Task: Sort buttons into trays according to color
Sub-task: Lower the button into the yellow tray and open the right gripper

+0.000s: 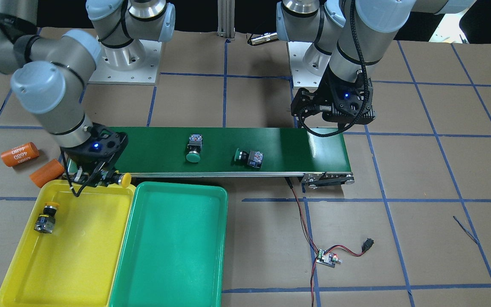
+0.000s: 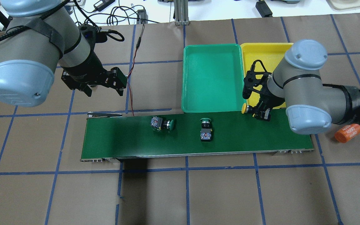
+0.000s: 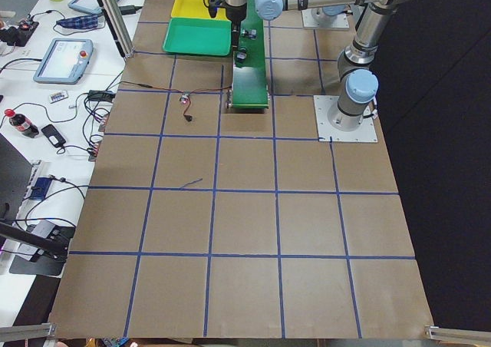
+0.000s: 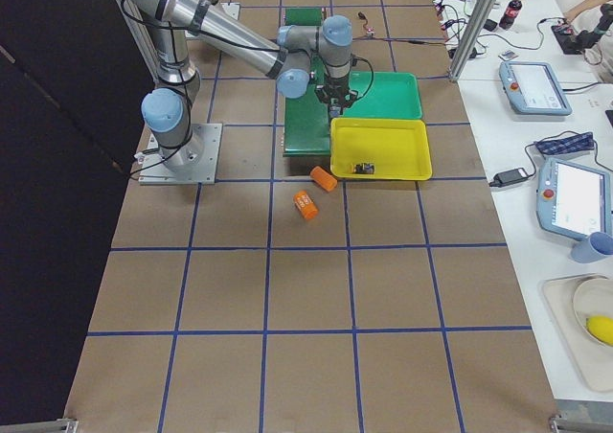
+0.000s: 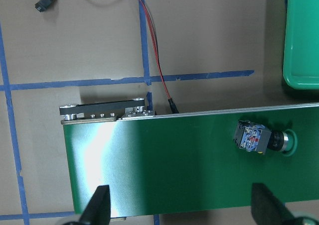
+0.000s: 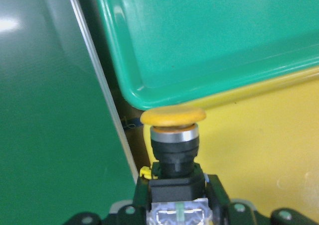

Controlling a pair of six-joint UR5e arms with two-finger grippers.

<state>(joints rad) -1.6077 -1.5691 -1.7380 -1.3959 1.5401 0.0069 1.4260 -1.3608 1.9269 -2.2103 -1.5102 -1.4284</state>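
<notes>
At lower left, the right claw (image 1: 100,178) grips a yellow button (image 1: 123,179) over the yellow tray's (image 1: 79,260) edge. Next: move in, let go. The left claw (image 5: 180,199) is spread, empty.

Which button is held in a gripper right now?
The yellow button in the right gripper; the other yellow one lies in the yellow tray, both green ones on the belt.

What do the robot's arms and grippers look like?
Both the left arm and the right arm are fat silver-grey tubes with pale blue round caps at the joints. Black cables and straps wrap them. The left gripper and right gripper are black, two-fingered, with a small blue light glowing above.
</notes>
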